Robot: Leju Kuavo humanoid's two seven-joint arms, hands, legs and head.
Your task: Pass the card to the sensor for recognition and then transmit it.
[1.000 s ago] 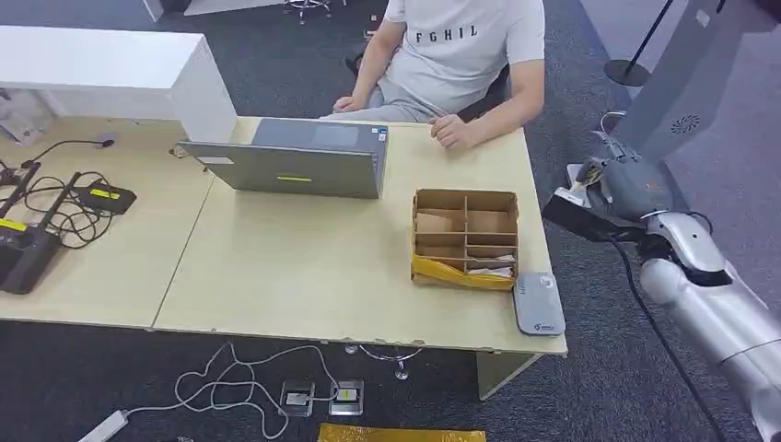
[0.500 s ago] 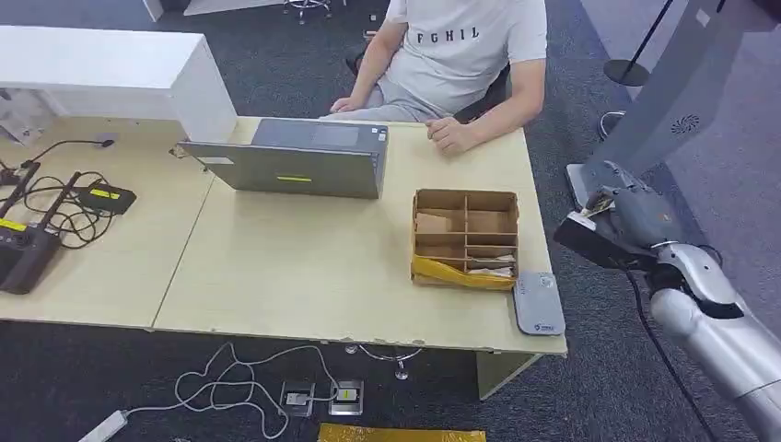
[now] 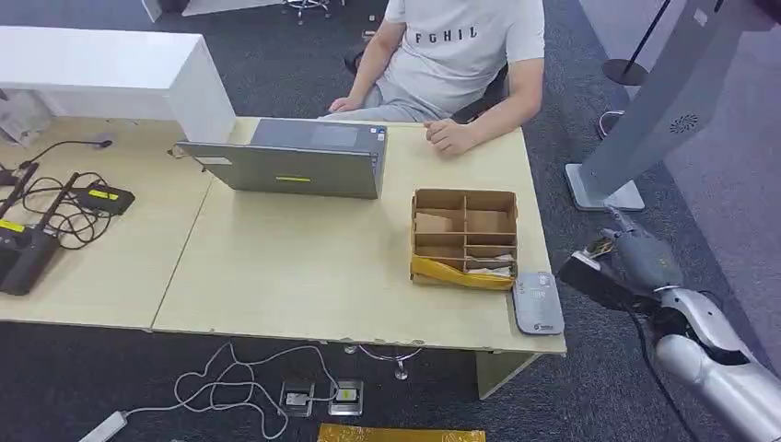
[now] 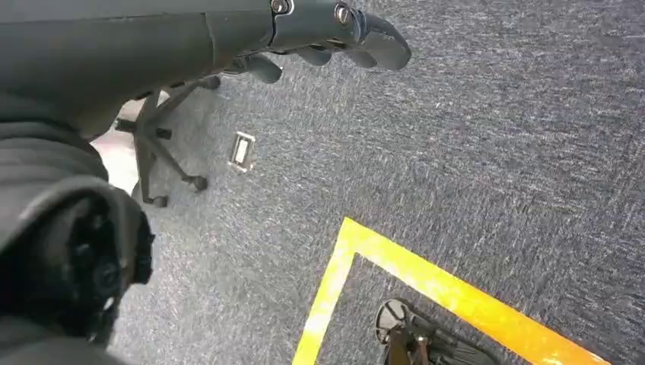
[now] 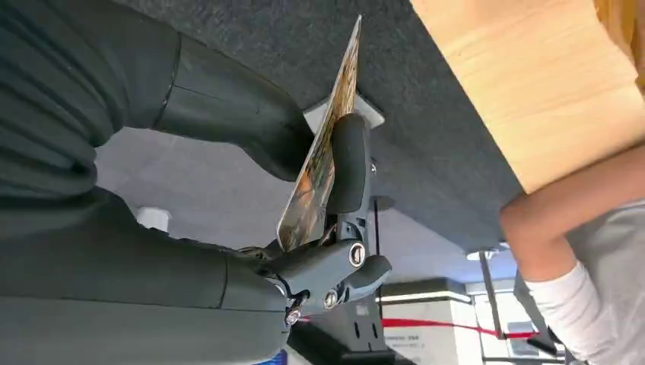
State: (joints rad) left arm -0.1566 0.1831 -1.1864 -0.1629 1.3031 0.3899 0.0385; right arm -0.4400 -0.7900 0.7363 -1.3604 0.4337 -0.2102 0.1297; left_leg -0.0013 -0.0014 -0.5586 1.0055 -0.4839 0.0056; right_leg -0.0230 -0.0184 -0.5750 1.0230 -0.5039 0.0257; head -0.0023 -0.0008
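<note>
The robot's grey right hand (image 5: 251, 190) pinches a thin colourful card (image 5: 323, 144) between its thick thumb and a dark finger (image 5: 346, 163). The card stands on its edge in the middle of the right wrist picture. In the head picture this hand (image 3: 635, 262) sits at the lower right, off the edge of the pale wooden table (image 3: 304, 267), with the silver arm bent up behind it. The small grey flat sensor box (image 3: 537, 302) lies on the table corner, near the hand but apart. The left hand (image 4: 319, 34) hangs over dark carpet, fingers extended, holding nothing.
</note>
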